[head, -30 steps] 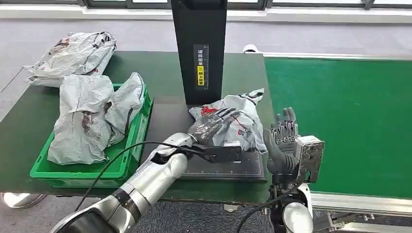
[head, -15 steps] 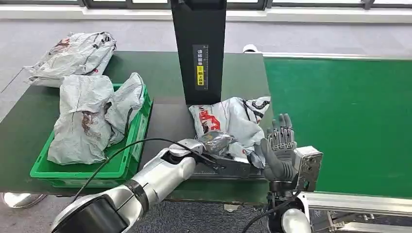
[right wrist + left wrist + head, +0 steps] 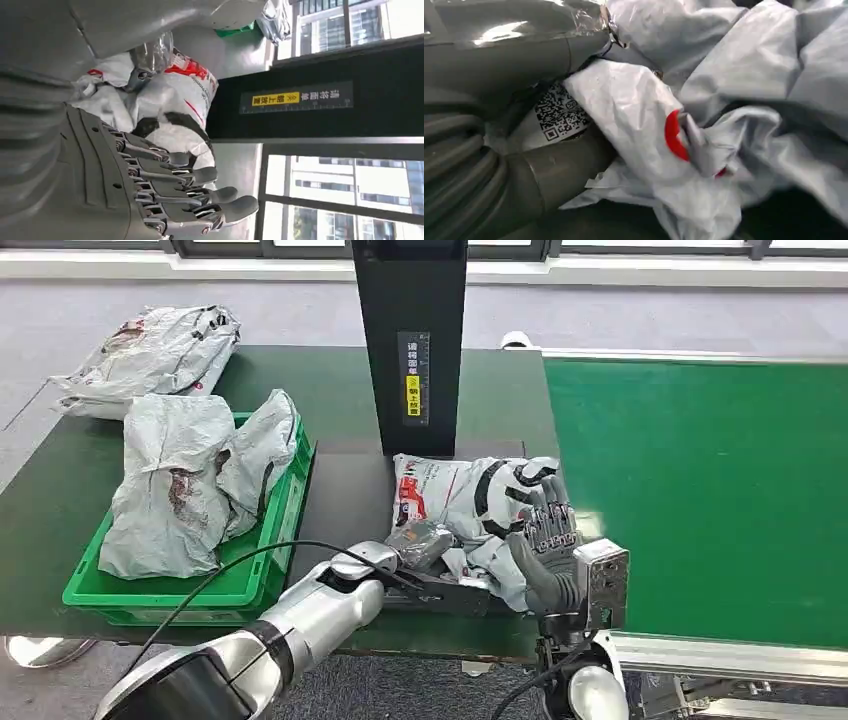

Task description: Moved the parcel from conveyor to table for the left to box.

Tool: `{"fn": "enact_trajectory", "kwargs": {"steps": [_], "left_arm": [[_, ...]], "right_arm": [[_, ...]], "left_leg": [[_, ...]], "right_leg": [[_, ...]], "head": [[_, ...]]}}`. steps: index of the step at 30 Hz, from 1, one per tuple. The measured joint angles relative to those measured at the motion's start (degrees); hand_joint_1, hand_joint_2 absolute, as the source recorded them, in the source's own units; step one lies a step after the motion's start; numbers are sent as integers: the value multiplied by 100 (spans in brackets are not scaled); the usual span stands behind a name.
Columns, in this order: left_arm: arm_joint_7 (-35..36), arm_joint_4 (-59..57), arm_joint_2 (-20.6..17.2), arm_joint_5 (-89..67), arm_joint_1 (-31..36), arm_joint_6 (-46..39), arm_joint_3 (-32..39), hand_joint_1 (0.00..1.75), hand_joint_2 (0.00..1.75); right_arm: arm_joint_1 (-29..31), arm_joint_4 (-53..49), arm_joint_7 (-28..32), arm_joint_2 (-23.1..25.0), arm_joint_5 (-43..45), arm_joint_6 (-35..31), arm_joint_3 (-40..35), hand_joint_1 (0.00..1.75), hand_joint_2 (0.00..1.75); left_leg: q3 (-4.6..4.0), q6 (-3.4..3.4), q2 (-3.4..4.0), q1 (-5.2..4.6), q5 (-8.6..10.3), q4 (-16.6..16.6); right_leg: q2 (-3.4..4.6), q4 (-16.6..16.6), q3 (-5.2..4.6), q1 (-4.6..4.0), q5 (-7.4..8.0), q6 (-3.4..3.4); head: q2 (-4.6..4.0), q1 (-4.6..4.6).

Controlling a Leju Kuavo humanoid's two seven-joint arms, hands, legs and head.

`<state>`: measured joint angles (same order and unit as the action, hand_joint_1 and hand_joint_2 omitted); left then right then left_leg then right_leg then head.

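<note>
Item, conveyor [image 3: 700,490]: green belt, filling the right of the scene. Item, table [image 3: 330,390]: dark top, left of the belt, a black post [image 3: 410,340] standing at its far middle. Item, green crate [image 3: 250,570]: near left, heaped with grey bags [image 3: 180,480]; a further bag [image 3: 150,345] lay at the far left corner. Item, parcel [image 3: 470,505]: a crumpled grey mailer with red and black print, lying on the black pad at the foot of the post; a second before it sat bunched, and it had since spread flatter. My left hand [image 3: 420,540] had drawn back to its near edge and gripped a fold of it. My right hand [image 3: 548,540] had come in from the belt side, fingers apart, flat against the parcel, holding nothing. Judgement: grip taken; carrying to the crate remained. The heaped crate left little room.
</note>
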<state>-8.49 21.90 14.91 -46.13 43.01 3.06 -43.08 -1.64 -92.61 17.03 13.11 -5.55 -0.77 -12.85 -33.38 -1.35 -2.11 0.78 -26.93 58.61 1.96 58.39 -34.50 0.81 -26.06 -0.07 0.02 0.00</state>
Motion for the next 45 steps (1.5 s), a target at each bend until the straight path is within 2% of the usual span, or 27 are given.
{"fn": "enact_trajectory", "kwargs": {"steps": [3, 7, 9, 12, 17, 24, 29, 33, 45], "left_arm": [[553, 11, -151, -167, 33, -947, 2, 175, 175], [783, 76, -372, -210, 274, -1209, 78, 175, 175], [959, 160, -506, -318, 351, -1607, 193, 175, 175], [1085, 428, -813, -326, 662, -2076, 639, 175, 175], [1085, 1069, -1203, -444, 1114, -2118, 1692, 175, 175], [1085, 1762, -1461, -783, 1122, -2349, 2551, 175, 175], [1035, 2505, -1817, -965, 1124, -2349, 3202, 175, 175], [1030, 2960, -2186, -1041, 1164, -2378, 3594, 175, 175], [963, 3307, -2912, -993, 1409, -2594, 4277, 175, 175]], "right_arm": [[-17, 0, 13, 2, -72, 26, 0, 0, 175], [-47, -15, 9, 2, -112, 26, 0, 0, 175], [-48, -18, 0, 2, -116, 13, 0, 0, 175], [-56, -53, -63, 2, -116, -127, 20, 0, 175], [-112, -210, -107, 0, -116, -299, 105, 0, 175], [-282, -343, -43, -18, -116, -457, 131, 0, 175], [-507, -418, 46, -79, -98, -487, 133, 0, 175], [-611, -428, 57, -109, -96, -476, 133, 0, 175], [-646, -426, 57, -136, -153, -426, 133, 0, 175]], "left_leg": [[3, -5, 3, 0, 4, 0], [2, -7, -2, 1, 12, 0], [2, -7, 3, 1, 14, 0], [-2, -9, 10, 1, 17, 1], [-2, -10, 14, 2, 17, 1], [-16, -9, 11, 2, 18, 1], [-18, -10, 25, 2, 14, 0], [-18, -13, 27, 10, 15, -2], [-20, -13, 24, 11, 17, 0]], "right_leg": [[4, 0, -3, -1, 1, -1], [0, 2, -1, -1, 4, 0], [3, 5, -4, -1, 9, -4], [12, 7, -13, -1, 16, -4], [18, 7, -17, -1, 16, -4], [16, 6, -23, -1, 16, -4], [31, 6, -34, -1, 16, -4], [30, 7, -37, -4, 15, -5], [31, 7, -36, -11, 16, -6]], "head": [[-2, 0], [-2, 0], [-2, 0], [0, 0], [0, 0], [0, 0], [-2, 0], [-2, 0], [0, 0]]}}
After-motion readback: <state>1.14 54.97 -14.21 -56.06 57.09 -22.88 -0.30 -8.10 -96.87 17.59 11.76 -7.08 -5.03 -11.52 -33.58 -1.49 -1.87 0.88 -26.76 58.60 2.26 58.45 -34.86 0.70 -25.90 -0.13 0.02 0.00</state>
